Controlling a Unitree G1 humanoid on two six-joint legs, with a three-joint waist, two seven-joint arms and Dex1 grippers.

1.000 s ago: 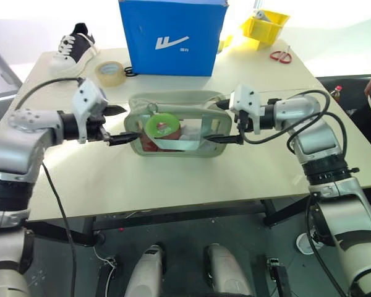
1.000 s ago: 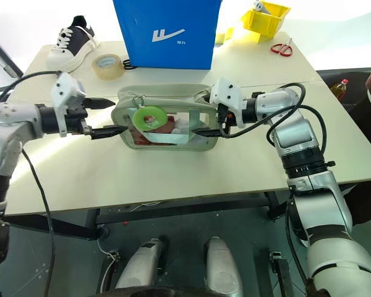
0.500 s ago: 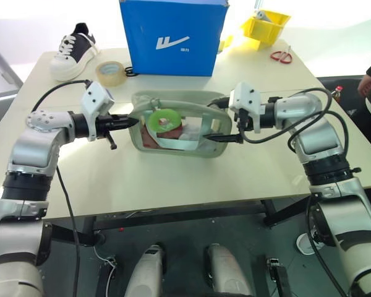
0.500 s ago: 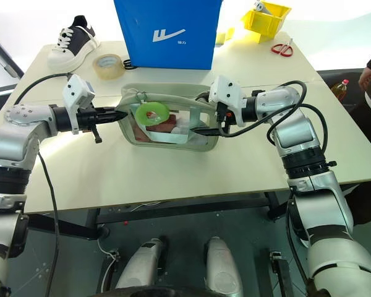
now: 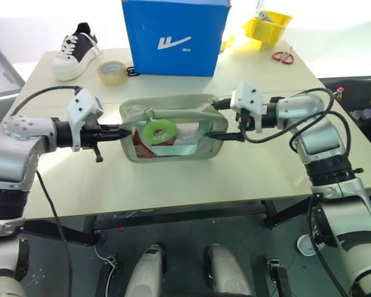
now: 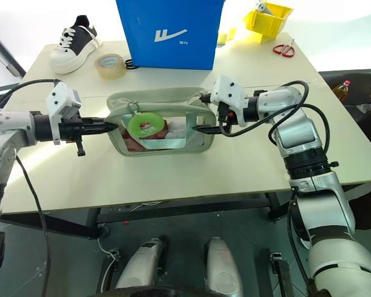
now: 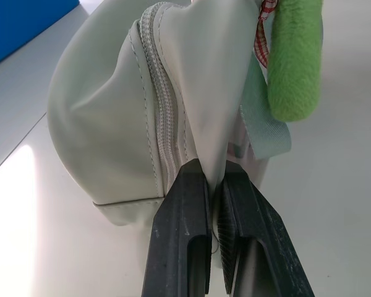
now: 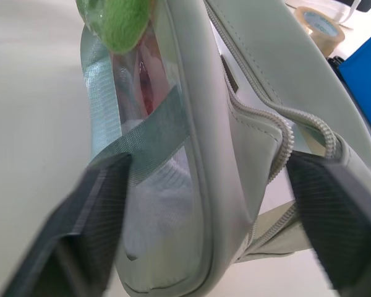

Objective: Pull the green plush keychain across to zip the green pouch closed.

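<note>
1. Pinching a fold of fabric at the end of the green pouch (image 5: 167,131), the left gripper (image 5: 120,132) has its two black fingers (image 7: 184,235) pressed tight together, with the pale material caught between them beside the zipper track.
2. The pouch stands on the pale table (image 5: 173,179), in the middle of it, between the two arms, with its clear window facing the robot and red and light-coloured contents showing through.
3. The green plush keychain (image 5: 159,131) hangs against the front of the pouch, over the window's left half, on a short cord from the top edge.
4. In the left wrist view the keychain (image 7: 295,62) dangles just beside the pouch's end, with a bit of red-checked ribbon above it.
5. The right gripper (image 5: 226,120) is at the pouch's other end, its fingers (image 8: 86,229) standing apart, one on each side of that end; whether they press on the fabric cannot be told.
6. In the right wrist view the zipper (image 8: 278,133) gapes apart at that end, its teeth separated.
7. A blue bag (image 5: 174,37) stands at the back of the table, behind the pouch.
8. A roll of tape (image 5: 111,72) lies to the left of the bag, and a black-and-white sneaker (image 5: 75,51) sits further left near the table's far corner.
9. A yellow bin (image 5: 267,27) and red-handled scissors (image 5: 282,56) lie at the far right of the table.
</note>
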